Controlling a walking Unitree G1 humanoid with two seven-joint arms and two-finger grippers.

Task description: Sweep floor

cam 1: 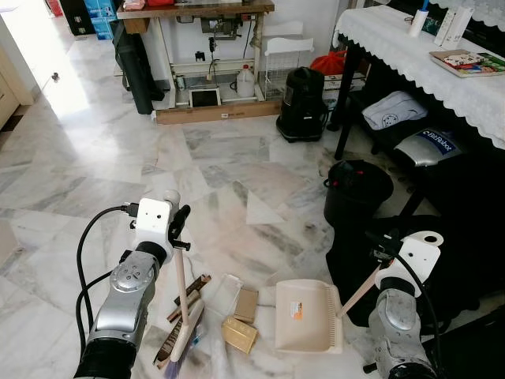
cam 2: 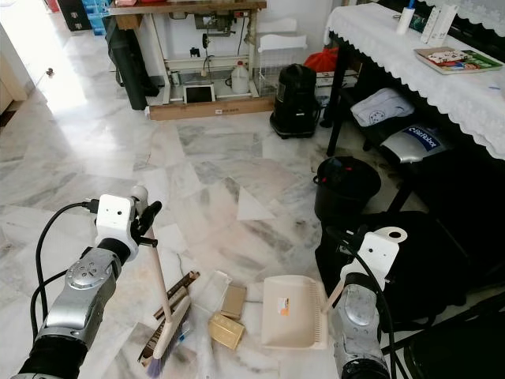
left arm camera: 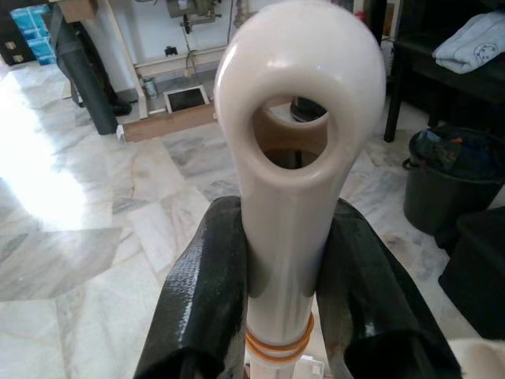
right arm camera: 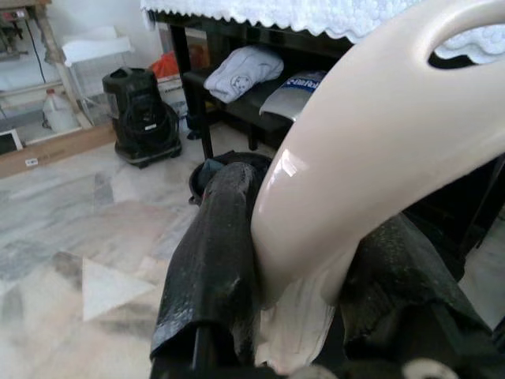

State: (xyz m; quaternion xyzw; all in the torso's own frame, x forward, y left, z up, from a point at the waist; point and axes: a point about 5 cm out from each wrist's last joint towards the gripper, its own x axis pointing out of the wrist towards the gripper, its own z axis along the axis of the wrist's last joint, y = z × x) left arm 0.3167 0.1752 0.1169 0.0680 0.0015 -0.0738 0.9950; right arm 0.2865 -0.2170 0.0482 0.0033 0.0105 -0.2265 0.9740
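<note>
The left hand (cam 1: 181, 229) is clamped high on the light, stiff hand broom (cam 1: 183, 316), bristles beside cardboard scraps (cam 1: 240, 335), while the right hand (cam 1: 384, 268) grips the rigid dustpan (cam 1: 306, 316) handle at 3 o'clock of them.

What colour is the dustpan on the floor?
Cream, with a small orange label; the dustpan shows best in the left eye view, its handle held by the right hand.
</note>
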